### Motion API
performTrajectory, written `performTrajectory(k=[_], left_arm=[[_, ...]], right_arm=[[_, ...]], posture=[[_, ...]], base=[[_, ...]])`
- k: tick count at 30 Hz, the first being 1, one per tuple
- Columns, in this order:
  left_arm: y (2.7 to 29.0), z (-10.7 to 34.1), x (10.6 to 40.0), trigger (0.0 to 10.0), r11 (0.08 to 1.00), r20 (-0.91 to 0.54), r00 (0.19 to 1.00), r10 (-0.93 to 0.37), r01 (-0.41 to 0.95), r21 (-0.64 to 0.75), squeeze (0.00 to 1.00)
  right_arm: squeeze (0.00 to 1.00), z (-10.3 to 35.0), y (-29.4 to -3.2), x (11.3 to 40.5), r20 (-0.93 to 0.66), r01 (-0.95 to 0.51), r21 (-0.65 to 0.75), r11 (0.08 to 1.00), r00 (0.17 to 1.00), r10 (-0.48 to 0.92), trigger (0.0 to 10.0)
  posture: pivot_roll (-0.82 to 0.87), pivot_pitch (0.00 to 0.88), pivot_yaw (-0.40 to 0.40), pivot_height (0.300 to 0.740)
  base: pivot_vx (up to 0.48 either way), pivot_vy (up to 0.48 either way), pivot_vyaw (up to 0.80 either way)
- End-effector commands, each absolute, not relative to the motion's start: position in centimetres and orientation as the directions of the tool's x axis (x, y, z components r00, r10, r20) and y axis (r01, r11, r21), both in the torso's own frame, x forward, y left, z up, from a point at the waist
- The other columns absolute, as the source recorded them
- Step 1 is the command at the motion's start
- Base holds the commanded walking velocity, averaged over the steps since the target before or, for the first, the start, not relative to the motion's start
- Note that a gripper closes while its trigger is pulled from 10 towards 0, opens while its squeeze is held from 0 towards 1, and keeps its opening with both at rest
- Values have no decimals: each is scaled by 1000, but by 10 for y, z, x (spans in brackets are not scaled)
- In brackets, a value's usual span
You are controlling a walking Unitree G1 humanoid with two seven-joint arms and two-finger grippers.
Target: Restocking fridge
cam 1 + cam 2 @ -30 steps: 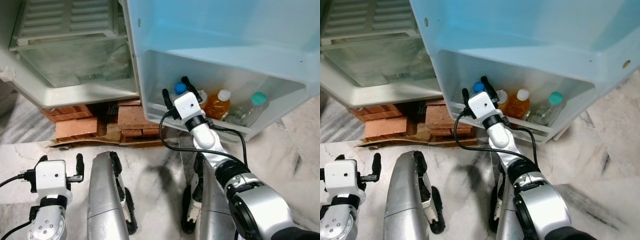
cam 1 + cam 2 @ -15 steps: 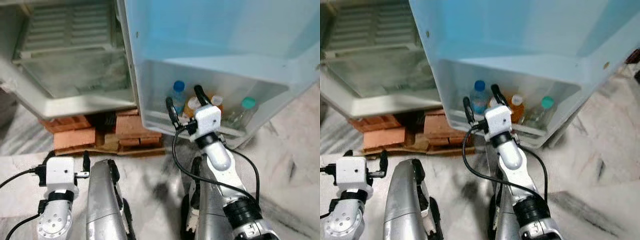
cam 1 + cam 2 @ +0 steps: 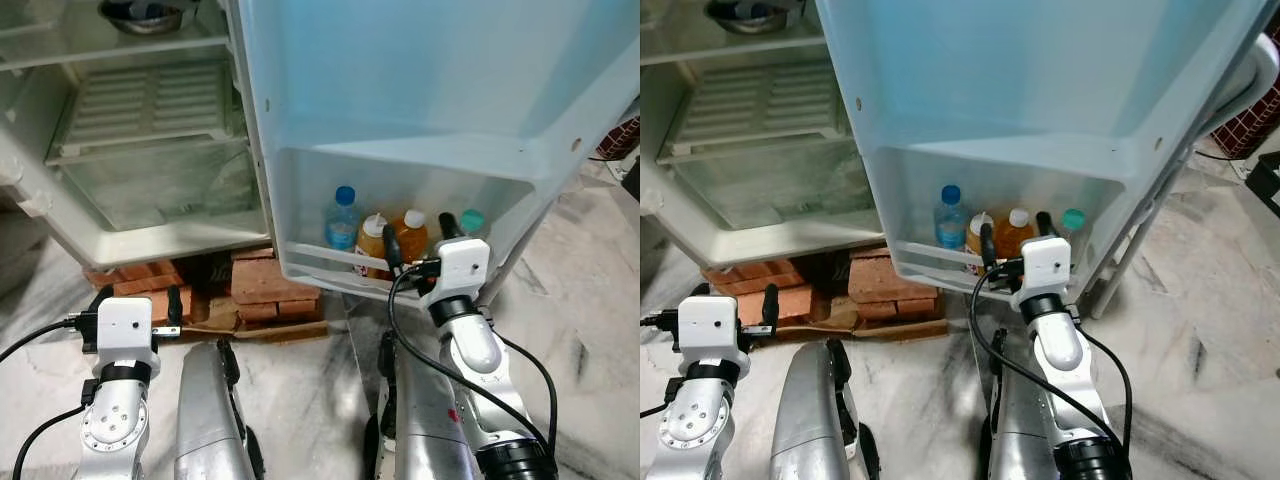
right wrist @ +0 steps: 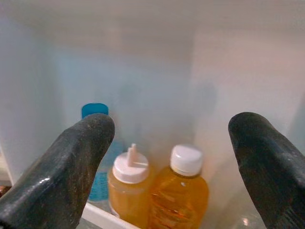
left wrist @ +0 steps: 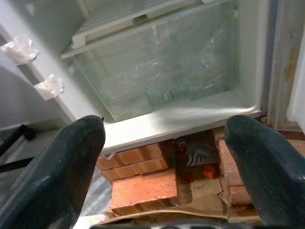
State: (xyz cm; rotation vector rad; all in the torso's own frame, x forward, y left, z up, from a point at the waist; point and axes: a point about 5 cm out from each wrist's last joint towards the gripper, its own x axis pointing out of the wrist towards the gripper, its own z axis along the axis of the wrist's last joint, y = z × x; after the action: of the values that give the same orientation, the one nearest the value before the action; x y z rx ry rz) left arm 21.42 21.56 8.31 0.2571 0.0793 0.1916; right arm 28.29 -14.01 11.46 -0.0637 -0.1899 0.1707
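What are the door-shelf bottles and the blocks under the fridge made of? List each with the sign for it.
Blue-capped bottle: apparently clear plastic, see-through wall.
Two orange bottles: likely translucent plastic, amber liquid showing through, matte white caps.
Teal-capped bottle: probably clear plastic; partly hidden by the right gripper.
Blocks under the fridge: red bricks, rough matte faces, with cardboard beneath.

Four bottles stand in the door shelf (image 3: 330, 258): one blue-capped (image 3: 342, 219), two orange (image 3: 372, 237) (image 3: 410, 232), one teal-capped (image 3: 471, 222).
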Motion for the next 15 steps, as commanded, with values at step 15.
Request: performTrajectory(k=[15], left_arm=[[216, 81, 217, 10000, 939, -41, 978, 206, -185, 291, 0]], right_arm=[[0, 113, -161, 236, 86, -238, -166, 957, 963, 255, 10000]], posture=[[15, 96, 24, 620]], base=[[0, 0, 0]])
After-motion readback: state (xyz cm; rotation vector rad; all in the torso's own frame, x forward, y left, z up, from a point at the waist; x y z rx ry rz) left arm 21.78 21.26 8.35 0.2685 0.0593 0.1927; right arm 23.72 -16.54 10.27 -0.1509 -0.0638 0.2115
